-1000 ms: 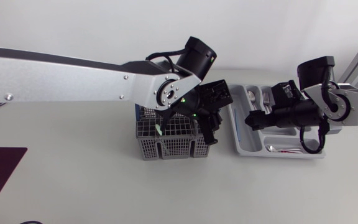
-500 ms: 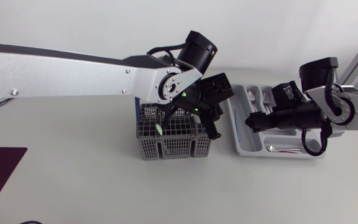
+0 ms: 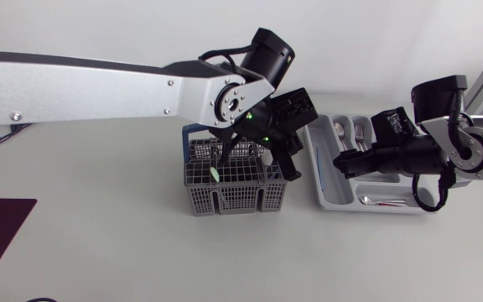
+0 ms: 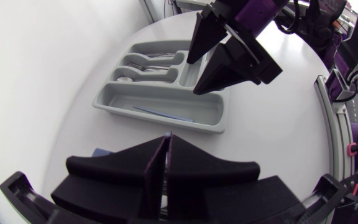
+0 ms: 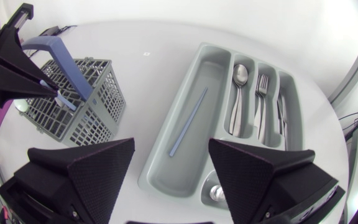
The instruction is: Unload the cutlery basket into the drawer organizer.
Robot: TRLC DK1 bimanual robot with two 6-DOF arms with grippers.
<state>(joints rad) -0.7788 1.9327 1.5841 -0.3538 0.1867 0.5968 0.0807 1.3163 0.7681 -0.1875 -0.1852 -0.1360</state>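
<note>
The left pincer [image 4: 166, 144] is hanging just above the cutlery basket [image 3: 225, 195], its fingers pressing together on a thin pale blue stick [image 5: 67, 102] poking out at their tips. The drawer organizer [image 3: 320, 186] is lying just beside the basket on the white counter [image 3: 99, 235]. The right pincer [image 5: 171, 146] is hovering over the organizer, gaping wide and holding nothing. A spoon [image 5: 238, 74] and fork [image 5: 261, 84] are resting in the compartments farther from the basket.

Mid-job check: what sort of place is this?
Probably a lab bench staging a kitchen chore: a plain white table, with a grey mesh cutlery basket and a grey plastic drawer organizer sitting loose on it.
</note>
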